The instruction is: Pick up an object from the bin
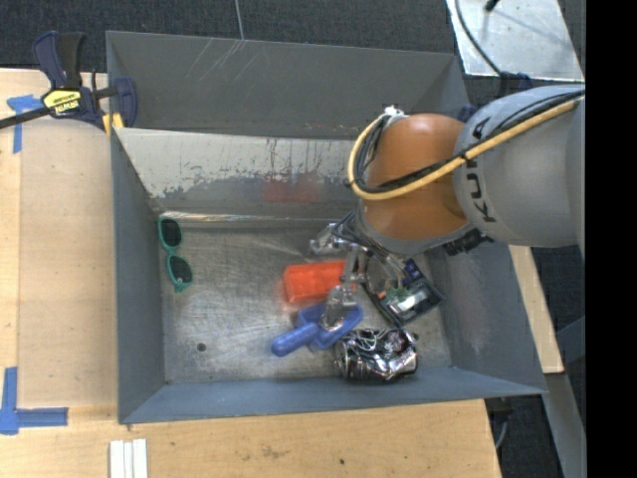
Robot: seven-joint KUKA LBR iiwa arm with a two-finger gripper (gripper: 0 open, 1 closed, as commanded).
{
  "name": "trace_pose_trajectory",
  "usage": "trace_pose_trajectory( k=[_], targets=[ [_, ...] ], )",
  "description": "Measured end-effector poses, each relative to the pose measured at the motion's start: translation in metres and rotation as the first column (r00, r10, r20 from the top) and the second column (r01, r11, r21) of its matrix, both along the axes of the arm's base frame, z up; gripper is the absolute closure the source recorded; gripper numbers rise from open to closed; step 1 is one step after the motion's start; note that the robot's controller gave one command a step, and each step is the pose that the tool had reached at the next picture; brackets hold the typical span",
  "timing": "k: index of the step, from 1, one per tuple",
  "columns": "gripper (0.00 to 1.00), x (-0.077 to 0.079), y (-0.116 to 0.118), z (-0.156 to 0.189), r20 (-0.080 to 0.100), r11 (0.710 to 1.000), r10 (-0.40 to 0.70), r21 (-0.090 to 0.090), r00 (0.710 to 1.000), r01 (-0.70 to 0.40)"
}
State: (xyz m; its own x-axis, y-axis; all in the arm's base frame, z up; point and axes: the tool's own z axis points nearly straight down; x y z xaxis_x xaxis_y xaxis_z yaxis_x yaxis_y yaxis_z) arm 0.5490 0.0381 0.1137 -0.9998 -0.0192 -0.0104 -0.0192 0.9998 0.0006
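Grey metal bin (134,297), five loose things on its floor, most of them bunched right of centre.

Arm (528,167) comes in from the right, and its orange wrist cover (413,177) sits over the bin's right half. The jaws hang down from it, low in the bin, with the tip at the right end of a blue plastic piece (299,335). From this angle I can't tell if they're spread or pressed together, or whether anything is pinched between them.

Contents:
- The blue plastic piece is long and rounded. It lies flat on the floor at near-centre, running from near-left to far-right. It's the thing directly under the jaws.
- An orange-red block (311,280) sits just beyond the blue piece on the far side, close beside it. Its right end is next to the jaws.
- A crumpled black-and-silver wrapper (376,355) lies by the near wall on the right, against the blue piece's right end as far as I can see.
- A black item with a green patch (410,297) is right of the jaws, partly under the wrist cover. I can't make out what kind of thing it is.
- Green sunglasses (173,252) are far over on the left by the left wall, well apart from the rest.

The middle-left of the floor has just a small dark speck (201,347).
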Motion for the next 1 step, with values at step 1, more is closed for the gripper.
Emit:
trace_pose_trajectory(
  k=[1],
  targets=[
    [0.00,-0.0282,0.0051,-0.0309,0.008,0.999,0.035,-0.002,0.999,-0.035]
  ],
)
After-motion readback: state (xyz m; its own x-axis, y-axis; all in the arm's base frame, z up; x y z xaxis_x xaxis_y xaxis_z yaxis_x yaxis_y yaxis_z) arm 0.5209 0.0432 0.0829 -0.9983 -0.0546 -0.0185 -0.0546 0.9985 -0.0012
